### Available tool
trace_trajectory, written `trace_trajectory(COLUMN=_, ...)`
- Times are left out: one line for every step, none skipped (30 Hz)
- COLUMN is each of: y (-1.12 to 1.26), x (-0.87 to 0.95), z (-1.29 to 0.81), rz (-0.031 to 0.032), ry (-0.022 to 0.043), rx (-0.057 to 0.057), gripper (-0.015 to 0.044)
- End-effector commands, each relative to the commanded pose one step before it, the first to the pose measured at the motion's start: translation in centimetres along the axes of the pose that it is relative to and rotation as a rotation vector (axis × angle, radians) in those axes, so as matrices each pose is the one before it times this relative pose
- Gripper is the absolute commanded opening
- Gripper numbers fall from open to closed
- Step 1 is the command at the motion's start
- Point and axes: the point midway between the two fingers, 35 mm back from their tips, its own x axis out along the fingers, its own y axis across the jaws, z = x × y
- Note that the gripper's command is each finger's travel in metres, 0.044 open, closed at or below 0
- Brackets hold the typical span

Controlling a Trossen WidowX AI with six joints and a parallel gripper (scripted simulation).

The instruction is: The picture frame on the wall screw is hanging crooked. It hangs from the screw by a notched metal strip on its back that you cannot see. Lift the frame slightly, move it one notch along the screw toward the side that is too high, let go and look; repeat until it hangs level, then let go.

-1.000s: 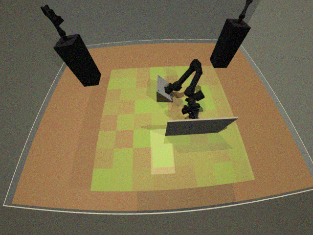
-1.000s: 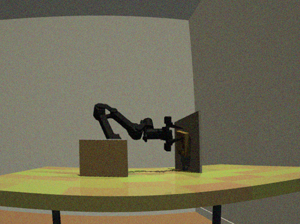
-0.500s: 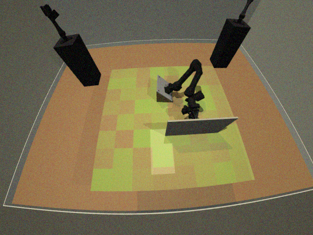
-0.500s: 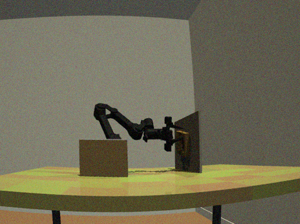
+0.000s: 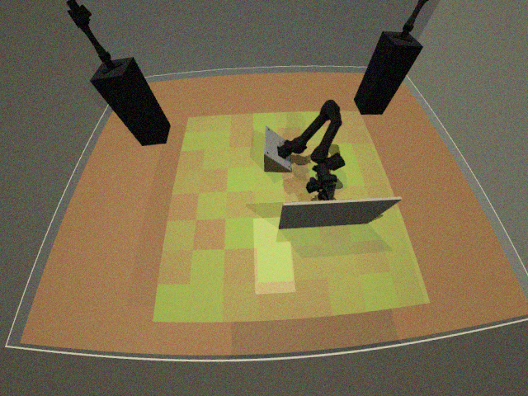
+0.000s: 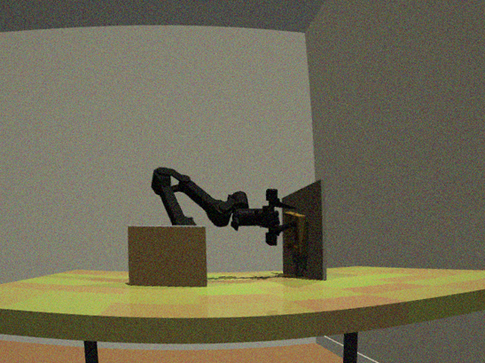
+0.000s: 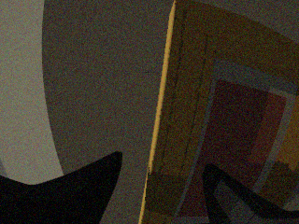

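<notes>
The picture frame [image 6: 295, 213] [image 7: 187, 84] hangs on the dark upright board [image 5: 337, 214] [image 6: 315, 235] [image 7: 103, 84]. In the wrist view its bright long edge slants against the board's edge, so it hangs crooked. In the top view the board hides it. My gripper [image 5: 326, 195] [image 6: 294, 217] [image 7: 163, 164] is open at the frame. In the exterior view one finger is above the frame's top edge and the other is lower, in front of it. In the wrist view the fingers lie on either side of the bright edge; contact cannot be told. The screw and notched strip are hidden.
A brown block [image 5: 272, 147] [image 6: 166, 256] stands on the patchwork table [image 5: 187, 298] [image 6: 250, 305] beside my arm's base. Two black pedestals [image 5: 132, 102] [image 5: 385, 72] with other arms stand beyond the table.
</notes>
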Motion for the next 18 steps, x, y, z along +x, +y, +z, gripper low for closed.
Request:
trace_trajectory(y=-0.06, x=0.025, z=-0.052, rz=-0.0038, ry=0.0036, rx=0.0049, gripper=0.026)
trace_trajectory(y=-0.014, x=0.006, z=-0.022, rz=0.00001, ry=0.00001, rx=0.0, gripper=0.026)
trace_trajectory(y=-0.014, x=0.006, z=-0.022, rz=0.00001, ry=0.00001, rx=0.0, gripper=0.026)
trace_trajectory(y=0.0, x=0.0, z=0.0, rz=0.0, ry=0.0, rx=0.0, gripper=0.026)
trace_trajectory(y=0.0, x=0.0, z=0.0, rz=0.0, ry=0.0, rx=0.0, gripper=0.026)
trace_trajectory(y=0.0, x=0.0, z=0.0, rz=0.0, ry=0.0, rx=0.0, gripper=0.026)
trace_trajectory(y=0.0, x=0.0, z=0.0, rz=0.0, ry=0.0, rx=0.0, gripper=0.0234)
trace_trajectory(y=0.0, x=0.0, z=0.0, rz=0.0, ry=0.0, rx=0.0, gripper=0.0208)
trace_trajectory(y=0.0, x=0.0, z=0.0, rz=0.0, ry=0.0, rx=0.0, gripper=0.0181)
trace_trajectory(y=0.0, x=0.0, z=0.0, rz=0.0, ry=0.0, rx=0.0, gripper=0.0155)
trace_trajectory(y=0.0, x=0.0, z=0.0, rz=0.0, ry=0.0, rx=0.0, gripper=0.0129)
trace_trajectory(y=0.0, x=0.0, z=0.0, rz=0.0, ry=0.0, rx=0.0, gripper=0.0103)
trace_trajectory(y=0.0, x=0.0, z=0.0, rz=0.0, ry=0.0, rx=0.0, gripper=0.0076)
trace_trajectory(y=0.0, x=0.0, z=0.0, rz=0.0, ry=0.0, rx=0.0, gripper=0.007)
trace_trajectory(y=0.0, x=0.0, z=0.0, rz=0.0, ry=0.0, rx=0.0, gripper=0.0063)
trace_trajectory(y=0.0, x=0.0, z=0.0, rz=0.0, ry=0.0, rx=0.0, gripper=0.0056)
trace_trajectory(y=0.0, x=0.0, z=0.0, rz=0.0, ry=0.0, rx=0.0, gripper=0.005)
trace_trajectory(y=0.0, x=0.0, z=0.0, rz=0.0, ry=0.0, rx=0.0, gripper=0.0043)
